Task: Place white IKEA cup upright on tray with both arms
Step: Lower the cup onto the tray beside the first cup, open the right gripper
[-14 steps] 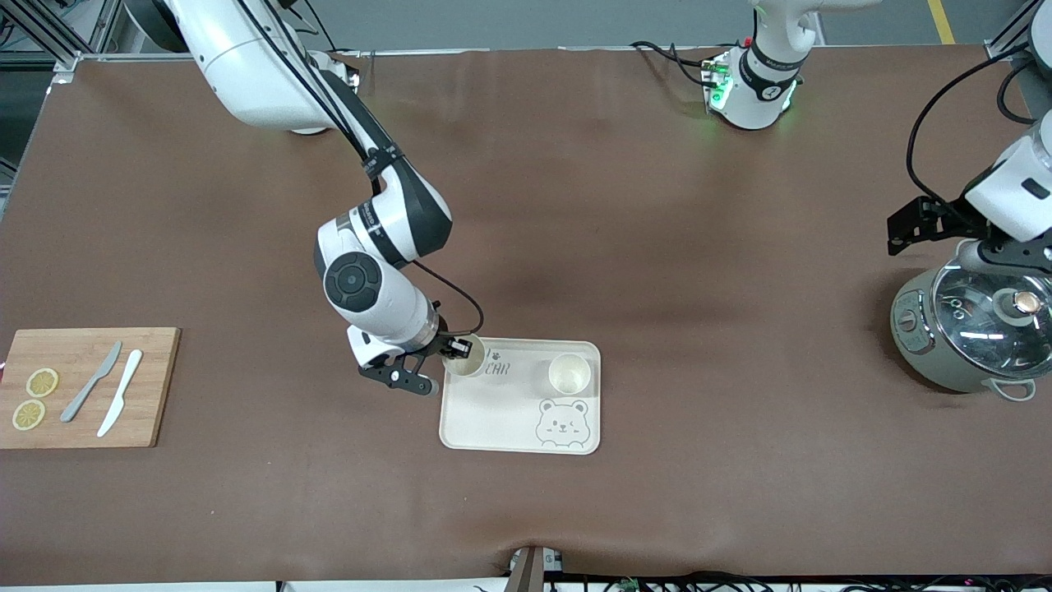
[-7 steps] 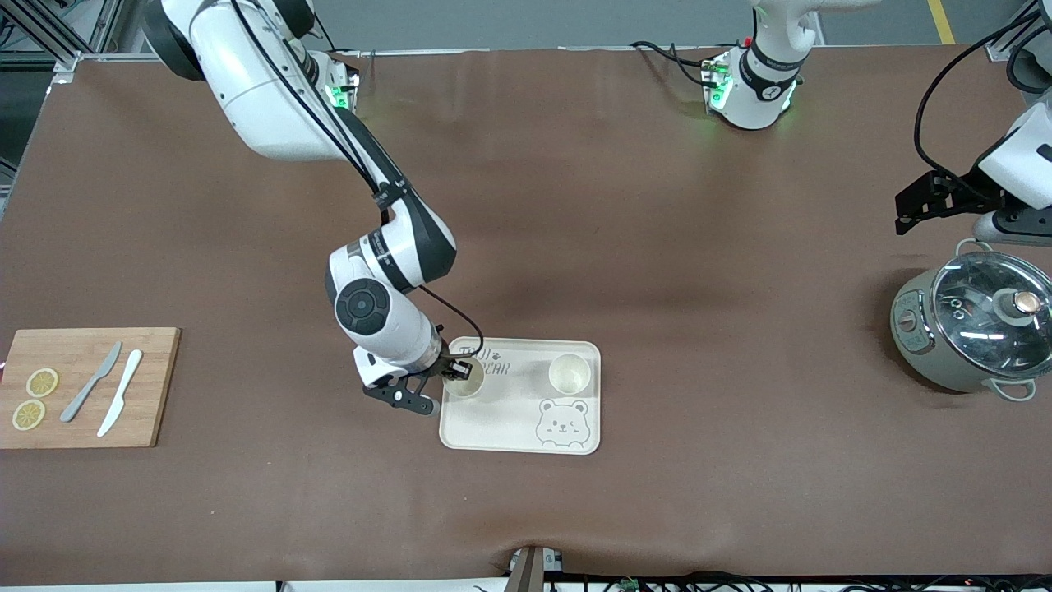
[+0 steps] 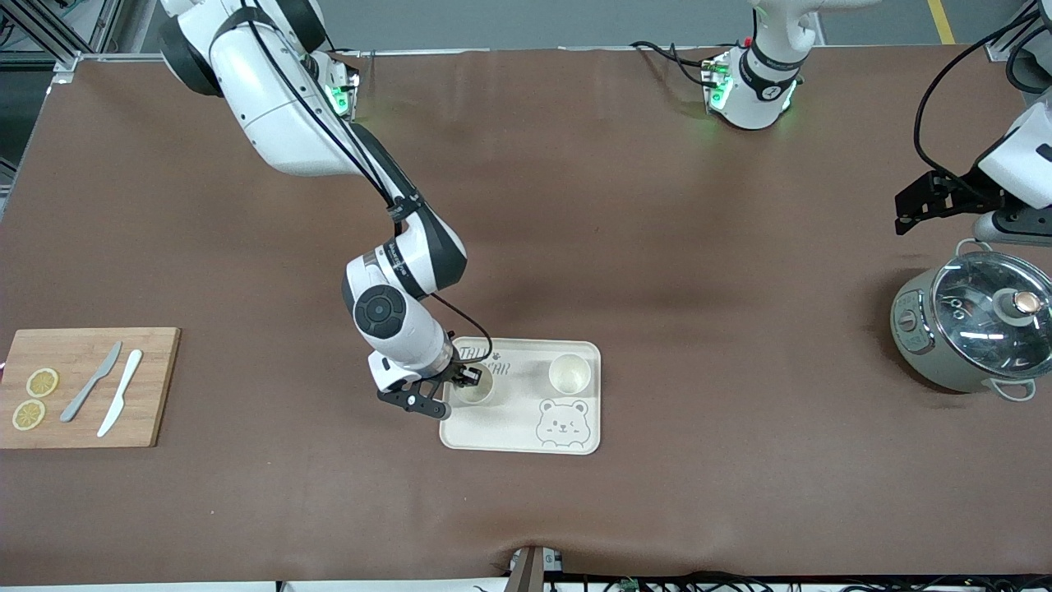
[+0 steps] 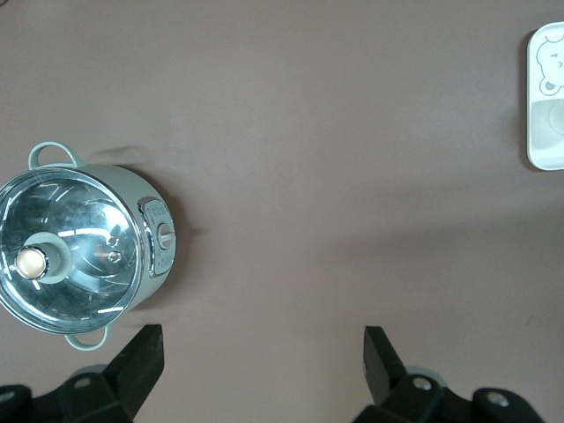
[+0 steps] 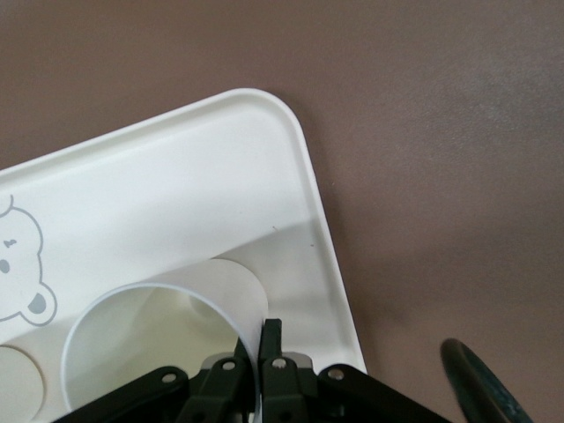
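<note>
The cream tray (image 3: 509,423) with the bear-face drawing lies mid-table; it also shows in the right wrist view (image 5: 176,194). My right gripper (image 3: 465,379) is shut on the rim of a white cup (image 3: 477,390), held upright over the tray's end toward the right arm. In the right wrist view the gripper (image 5: 262,339) pinches the cup's wall (image 5: 203,286). I cannot tell whether the cup's base touches the tray. A second white cup (image 3: 569,372) stands upright on the tray. My left gripper (image 4: 262,352) is open and empty, up over the table beside the pot.
A grey-green pot with a glass lid (image 3: 974,329) stands toward the left arm's end of the table and shows in the left wrist view (image 4: 79,251). A wooden cutting board (image 3: 82,411) with two knives and lemon slices lies toward the right arm's end.
My right gripper has lowered the cup toward the tray. My left gripper has moved only slightly and is still now.
</note>
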### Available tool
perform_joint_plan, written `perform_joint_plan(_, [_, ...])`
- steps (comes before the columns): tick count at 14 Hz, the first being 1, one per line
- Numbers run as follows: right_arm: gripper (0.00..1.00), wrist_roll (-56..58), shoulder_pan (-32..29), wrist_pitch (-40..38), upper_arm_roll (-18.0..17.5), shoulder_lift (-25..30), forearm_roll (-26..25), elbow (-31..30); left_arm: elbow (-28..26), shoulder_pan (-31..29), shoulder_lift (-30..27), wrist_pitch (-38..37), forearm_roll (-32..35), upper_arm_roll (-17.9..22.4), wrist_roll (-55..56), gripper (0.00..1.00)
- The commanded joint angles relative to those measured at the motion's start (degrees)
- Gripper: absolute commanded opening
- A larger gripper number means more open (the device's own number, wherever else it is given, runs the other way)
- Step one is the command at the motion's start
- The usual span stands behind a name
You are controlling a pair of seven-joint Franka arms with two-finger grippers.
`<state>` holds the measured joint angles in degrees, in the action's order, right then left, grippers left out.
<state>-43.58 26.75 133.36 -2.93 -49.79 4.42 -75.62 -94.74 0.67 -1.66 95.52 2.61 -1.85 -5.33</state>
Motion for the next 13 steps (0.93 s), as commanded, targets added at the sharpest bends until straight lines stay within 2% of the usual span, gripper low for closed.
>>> perform_joint_plan(1, [0.60,-1.4,0.5,-0.2,0.6,-1.2,-1.2,1.9,-1.4,-1.4,-1.7,1.0,-3.1,0.3,-0.7,1.00])
perform_joint_plan(2, [0.99,-1.4,0.4,-0.2,0.6,-1.2,-1.3,1.8,-1.4,-1.7,-1.7,1.2,-3.7,0.3,-0.7,1.00])
perform_joint_plan(11, [1.00,-1.0,0.0,-1.2,0.7,0.0,-2.0,1.8,-0.3,-1.6,0.3,2.5,-4.0,0.4,-0.5,1.00])
perform_joint_plan(13, [1.00,-0.8,-0.2,-4.7,0.6,1.4,-2.0,2.1,0.7,-1.6,0.9,2.9,-4.5,0.3,0.0,1.00])
